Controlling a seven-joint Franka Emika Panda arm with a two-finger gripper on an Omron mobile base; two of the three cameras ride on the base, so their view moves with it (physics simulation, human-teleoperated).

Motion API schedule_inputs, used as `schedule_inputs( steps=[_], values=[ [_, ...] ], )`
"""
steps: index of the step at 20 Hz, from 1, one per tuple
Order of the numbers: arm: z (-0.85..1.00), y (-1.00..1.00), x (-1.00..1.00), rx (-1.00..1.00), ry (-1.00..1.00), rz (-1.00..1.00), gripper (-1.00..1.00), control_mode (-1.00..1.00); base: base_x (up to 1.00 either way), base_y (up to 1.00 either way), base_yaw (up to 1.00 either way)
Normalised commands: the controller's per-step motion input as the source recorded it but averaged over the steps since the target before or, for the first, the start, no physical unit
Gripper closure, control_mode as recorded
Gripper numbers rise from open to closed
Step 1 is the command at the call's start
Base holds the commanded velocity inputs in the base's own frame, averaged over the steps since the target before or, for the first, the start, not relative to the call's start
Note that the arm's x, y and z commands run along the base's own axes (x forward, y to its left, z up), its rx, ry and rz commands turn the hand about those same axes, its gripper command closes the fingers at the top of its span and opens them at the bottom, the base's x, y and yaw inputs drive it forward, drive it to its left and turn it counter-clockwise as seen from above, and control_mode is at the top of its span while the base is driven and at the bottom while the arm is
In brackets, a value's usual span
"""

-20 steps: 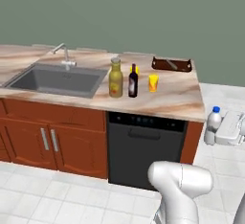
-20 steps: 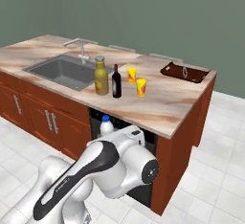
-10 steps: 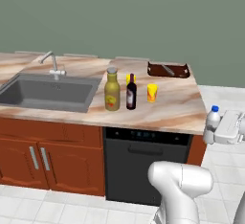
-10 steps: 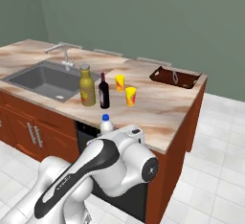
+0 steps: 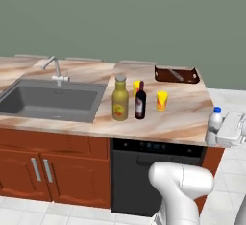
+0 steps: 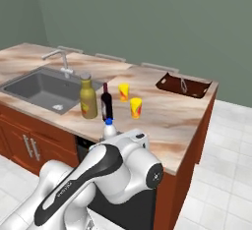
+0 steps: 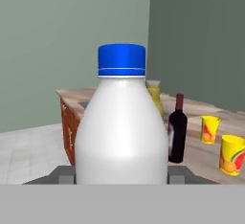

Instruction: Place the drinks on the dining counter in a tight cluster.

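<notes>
Gripper [image 5: 226,135] clenched on small white blue-capped bottle [image 5: 214,125], off the counter beside the marbled stone dining counter [image 5: 182,118]. Best carried upright. Set down touching the dark white-labelled wine bottle [image 5: 140,101] beside the fat olive-yellow bottle [image 5: 120,99], avoiding two yellow cups [image 5: 162,100].

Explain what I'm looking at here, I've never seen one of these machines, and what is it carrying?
It is a white robot arm on a driving base, in a rendered kitchen. Two pictures come from cameras on the base, left and right behind the arm. The third looks along the claw. The claw grips a small white bottle with a blue cap, held beside the counter's end, not yet over it. On the marbled dining counter by the sink stand an olive-yellow bottle, a dark wine bottle, two yellow cups and a brown tray.
</notes>
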Motion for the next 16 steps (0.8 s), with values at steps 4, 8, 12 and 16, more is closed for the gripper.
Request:
schedule_inputs(
  steps=[4,8,12,16],
  values=[
    [0.00,0.00,0.00,0.00,0.00,0.00,1.00,1.00,0.65,-0.01,0.00],
    [0.00,0.00,0.00,0.00,0.00,0.00,1.00,1.00,0.62,0.00,0.00],
    [0.00,0.00,0.00,0.00,0.00,0.00,1.00,1.00,0.60,-0.02,0.00],
    [0.00,0.00,0.00,0.00,0.00,0.00,1.00,1.00,0.55,0.00,0.00]
  ],
)
